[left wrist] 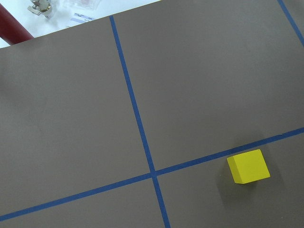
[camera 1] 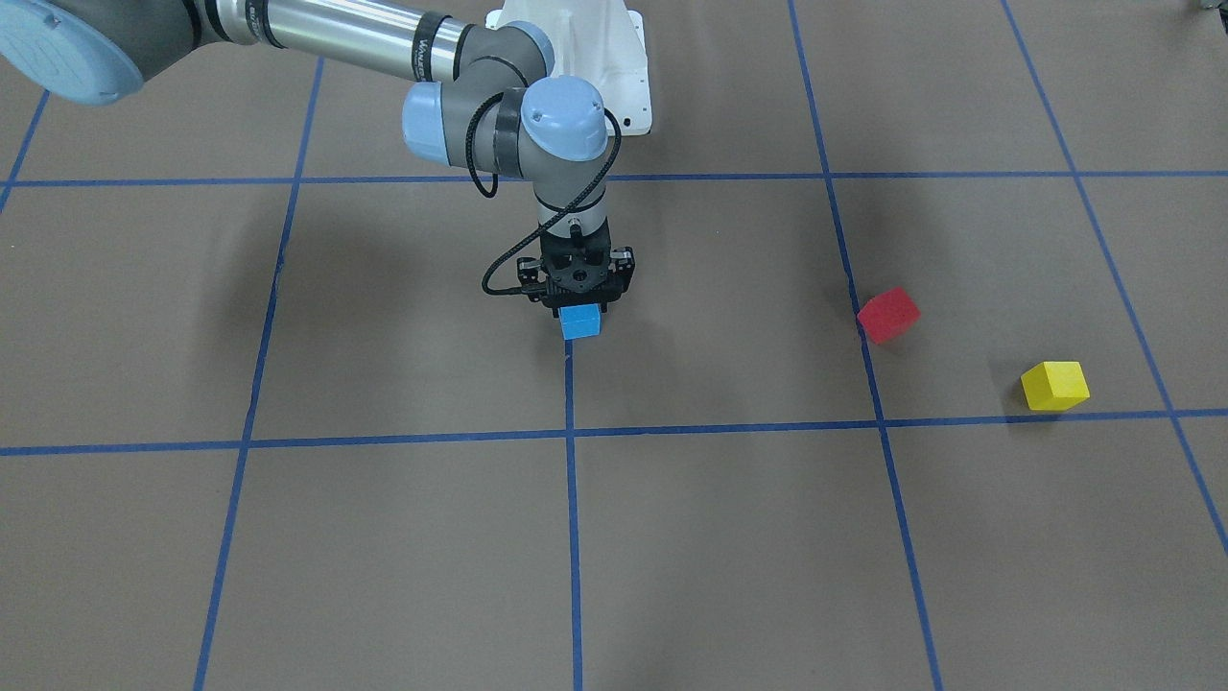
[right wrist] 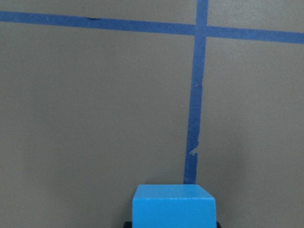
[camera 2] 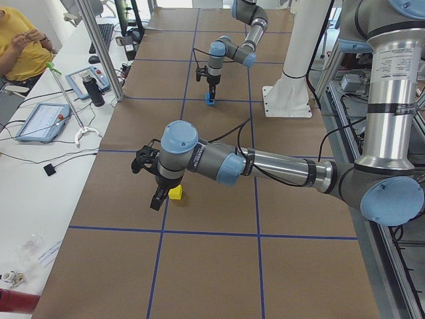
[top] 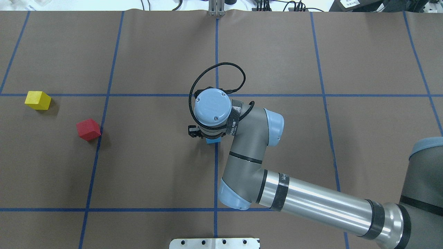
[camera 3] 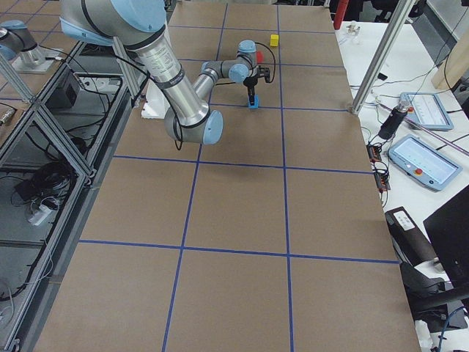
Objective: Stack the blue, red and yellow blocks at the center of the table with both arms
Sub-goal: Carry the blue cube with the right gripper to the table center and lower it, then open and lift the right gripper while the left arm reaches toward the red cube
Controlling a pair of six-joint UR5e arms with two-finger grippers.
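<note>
**A:** How does the right gripper [camera 1: 578, 305] stand?

**B:** It points straight down with its jaws opening around the blue block [camera 1: 580, 322]. In the right wrist view the block fills the gap between them.

**A:** Where is that block?

**B:** It is at the middle of the bench [top: 155, 166], well away from every edge. It sits over the tape line [top: 216, 173] that runs from the robot's edge to the operators' edge. It rests on the surface.

**A:** And the left gripper [camera 2: 158, 198]?

**B:** Only the left side view shows it, so I cannot tell if its jaws are apart or together. It hangs above the surface near the bench end on the robot's left.

**A:** What lies by it?

**B:** The yellow block [top: 37, 100] lies just beside it in that view. The left wrist view shows this block flat on the surface, beside a tape crossing, with nothing touching it.

**A:** The red one?

**B:** The red block [top: 88, 129] lies between the yellow and the blue, much nearer the yellow but apart from it. It is turned askew to the grid, with a corner at a tape line. It is closer to the robot's edge than the yellow block, which is closest to the left end.
</note>
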